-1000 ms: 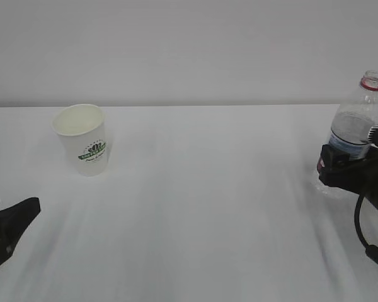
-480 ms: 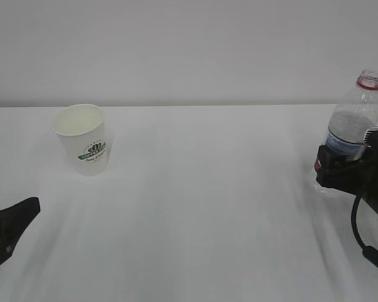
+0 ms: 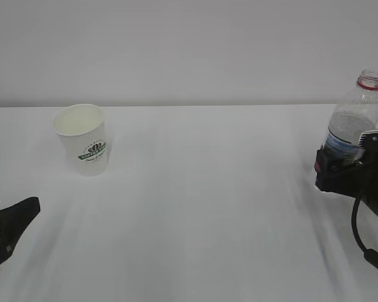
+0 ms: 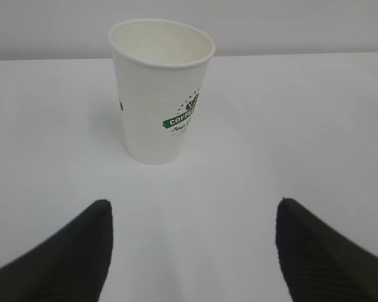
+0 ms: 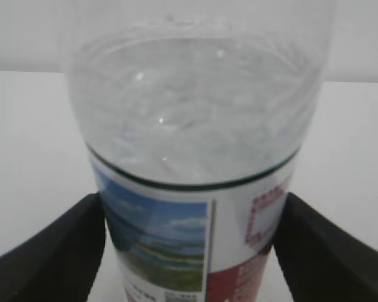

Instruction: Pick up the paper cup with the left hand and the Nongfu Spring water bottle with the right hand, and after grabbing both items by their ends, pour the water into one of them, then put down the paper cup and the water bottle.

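Cup: white tapered paper cup with green logo [image 4: 161,91] upright on white table [image 3: 208,201], untouched
Left tool [image 4: 192,251]: spread, short of cup
Bottle: clear ribbed plastic bottle with landscape label [image 5: 195,157] upright
Right tool [image 5: 192,251]: fingers flank label; grip or gap, cannot tell

A white table [image 3: 201,207] carries the paper cup [image 3: 85,146] and water bottle [image 3: 353,129].

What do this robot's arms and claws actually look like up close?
Both are matte black. The left end effector has two broad, tapering fingers with a finely ribbed texture. The right end effector has matching black fingers; outside, its body carries a pale grey plate and a looping black cable.
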Tool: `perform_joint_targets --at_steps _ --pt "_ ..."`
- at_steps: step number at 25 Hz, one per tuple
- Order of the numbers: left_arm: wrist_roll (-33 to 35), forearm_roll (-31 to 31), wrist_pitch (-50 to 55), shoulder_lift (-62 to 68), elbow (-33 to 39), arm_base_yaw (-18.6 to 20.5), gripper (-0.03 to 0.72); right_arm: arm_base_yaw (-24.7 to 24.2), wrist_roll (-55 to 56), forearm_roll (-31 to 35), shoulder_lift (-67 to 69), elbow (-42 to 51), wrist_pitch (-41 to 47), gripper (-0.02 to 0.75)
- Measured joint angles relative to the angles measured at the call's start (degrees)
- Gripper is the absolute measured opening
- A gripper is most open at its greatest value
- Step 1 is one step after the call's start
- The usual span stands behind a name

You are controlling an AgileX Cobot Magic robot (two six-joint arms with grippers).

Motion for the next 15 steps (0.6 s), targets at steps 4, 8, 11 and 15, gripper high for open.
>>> perform_joint_targets --at_steps 4,8,11,15 --pt "-0.5 0.0 0.0 0.0 0.0 0.0 0.585 0.0 -0.4 0.0 0.3 -0.5 0.1 0.657" --pt "-0.7 0.0 0.0 0.0 0.0 0.0 0.584 0.0 -0.5 0.0 2.0 -2.4 0.1 0.662" --pt "-0.7 0.1 0.0 0.0 0.0 0.0 0.583 0.0 -0.5 0.0 2.7 -4.0 0.3 0.662" --pt "-0.7 0.1 0.0 0.0 0.0 0.0 0.583 0.0 -0.6 0.2 2.8 -5.6 0.3 0.662"
